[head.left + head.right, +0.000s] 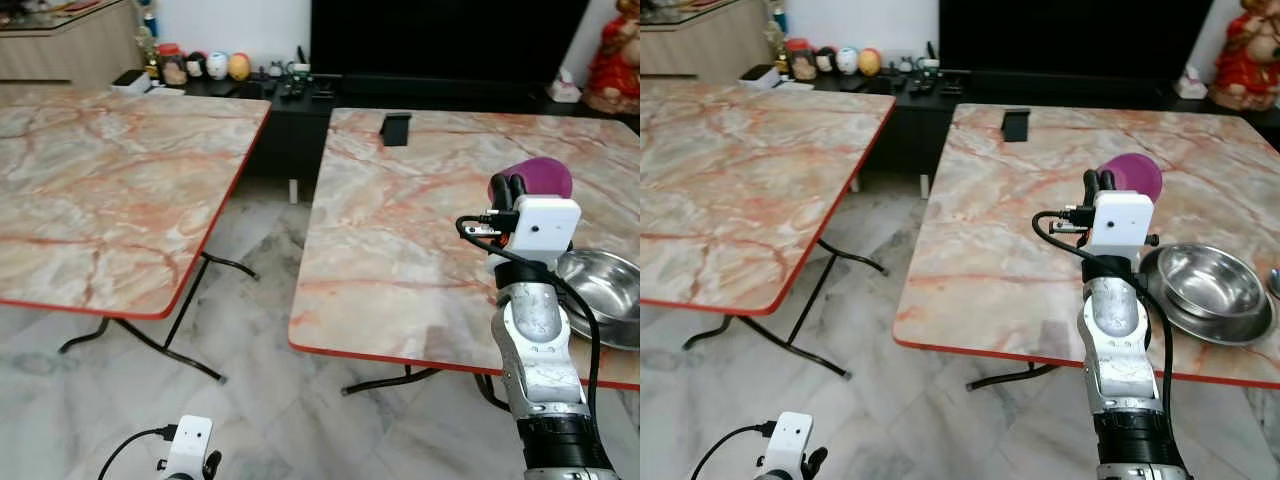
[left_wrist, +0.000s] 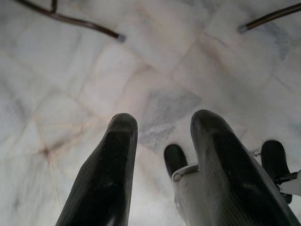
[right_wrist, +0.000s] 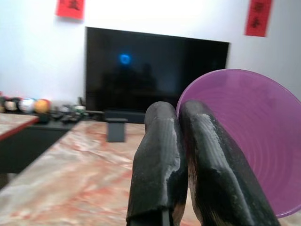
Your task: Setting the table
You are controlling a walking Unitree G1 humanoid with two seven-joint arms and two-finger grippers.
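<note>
Two marble-patterned folding tables with red edges stand side by side on a pale marble floor [image 1: 260,330], with an open aisle of floor between them. The left table [image 1: 110,190] has a bare top. The right table [image 1: 1020,250] carries a steel bowl [image 1: 1205,285] near its near right edge, sitting on a steel plate, and a small black object [image 1: 1016,123] standing near its far edge; most of its top between these is open. Beyond the tables, a black television [image 3: 150,70] sits on a low dark cabinet.

The right gripper [image 1: 1098,182] is raised above the right table, just left of the steel bowl, its two fingers pressed together on the rim of a purple bowl [image 1: 1134,175]. The purple bowl is tipped on its side, its mouth facing back toward the wrist camera, held on the right of the fingers [image 3: 160,155] and off the tabletop.

The left gripper [image 2: 162,141] hangs low over the floor by the near edge, fingers apart and holding nothing.
</note>
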